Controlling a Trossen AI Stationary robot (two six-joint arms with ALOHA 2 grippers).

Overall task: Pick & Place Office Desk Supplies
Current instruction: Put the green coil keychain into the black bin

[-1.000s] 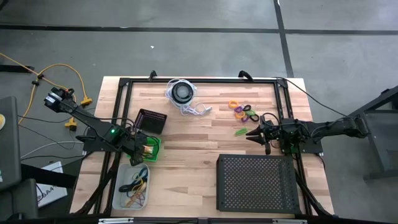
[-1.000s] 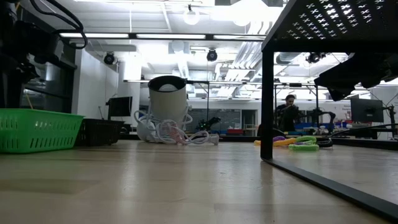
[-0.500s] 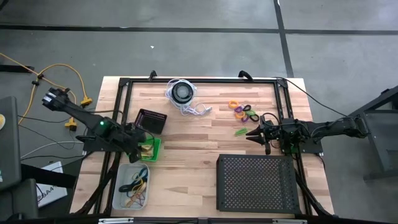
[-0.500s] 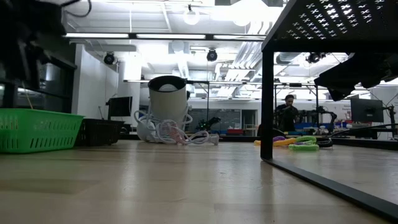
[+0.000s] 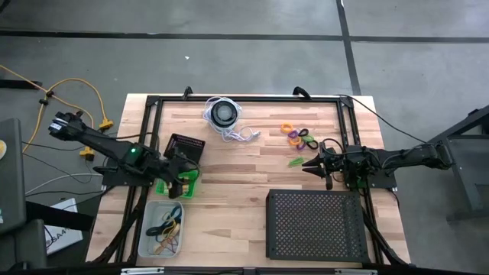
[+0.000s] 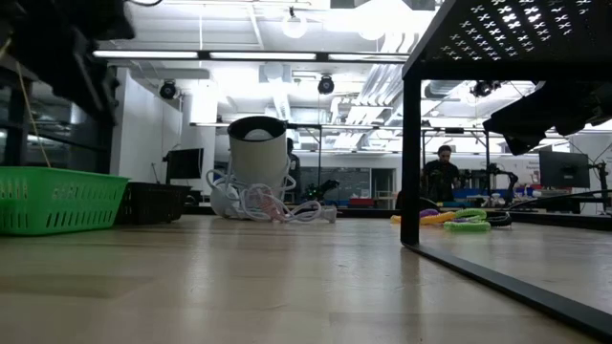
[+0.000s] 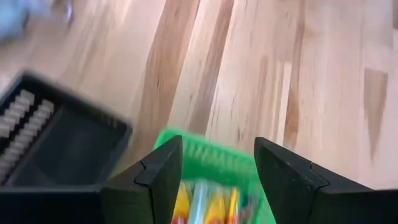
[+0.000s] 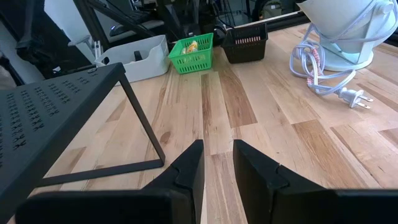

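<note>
**A:** Start with the big picture: where do you stand? Your wooden table [image 5: 252,179] carries the large black perforated tray [image 5: 315,225] on the right side, then three bins on the left: a clear bin [image 5: 163,229] with cables in it, a small black basket [image 5: 186,147] and a green basket [image 5: 189,183].

**B:** And the arms?

**A:** Your left gripper [image 5: 181,186] hangs right over the green basket with its fingers part open and nothing between them; the left wrist view shows yellow packets [image 7: 208,205] lying in the basket just below. I'd judge you are at the end of a drop-off there. Your right gripper [image 5: 307,163] waits near the table's right side, its fingers close together with only a narrow gap, holding nothing that I can see.

**B:** What is left to sort?

**A:** A cluster of little rings [image 5: 299,137], orange, purple, green and black, lies loose on the wood, with a green clip [image 5: 296,161] just beside your right gripper's tips.

**B:** So the next move?

**A:** Probably yours on the left: swing away from the green basket toward the table's middle, while the right stays still.
</note>
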